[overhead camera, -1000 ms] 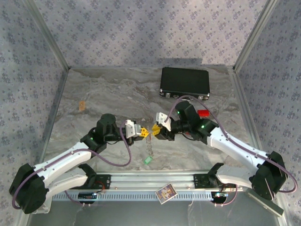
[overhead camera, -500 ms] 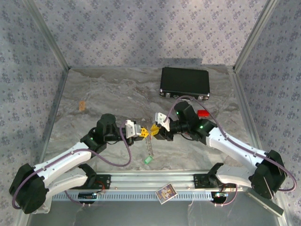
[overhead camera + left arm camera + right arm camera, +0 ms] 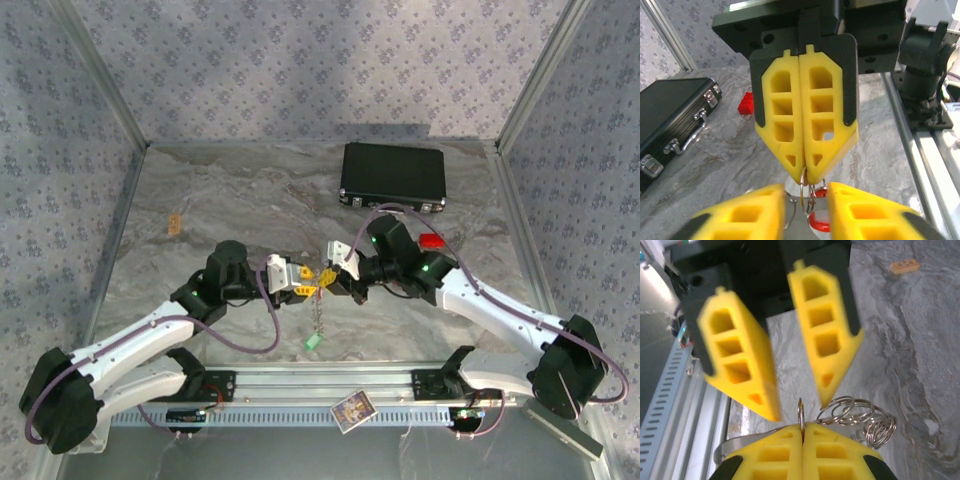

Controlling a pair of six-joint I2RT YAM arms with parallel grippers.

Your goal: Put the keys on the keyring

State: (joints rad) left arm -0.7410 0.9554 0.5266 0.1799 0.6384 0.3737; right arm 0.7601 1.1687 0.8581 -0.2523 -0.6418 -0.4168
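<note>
Over the last second the left gripper (image 3: 799, 407) has opened. Its fingers now stand apart, gripping nothing. The right gripper (image 3: 805, 172) has closed fully, pinching the keyring (image 3: 801, 416), a thin silvery wire loop, at its tips. Coiled rings (image 3: 855, 415) bunch just beside those tips. Below them hangs a chain (image 3: 318, 312) with the green key (image 3: 313, 341). A black case (image 3: 392, 172) lies well beyond.

Robot lab enclosure, patterned fabric walls (image 3: 300, 70), aluminium rail (image 3: 320, 381)
</note>
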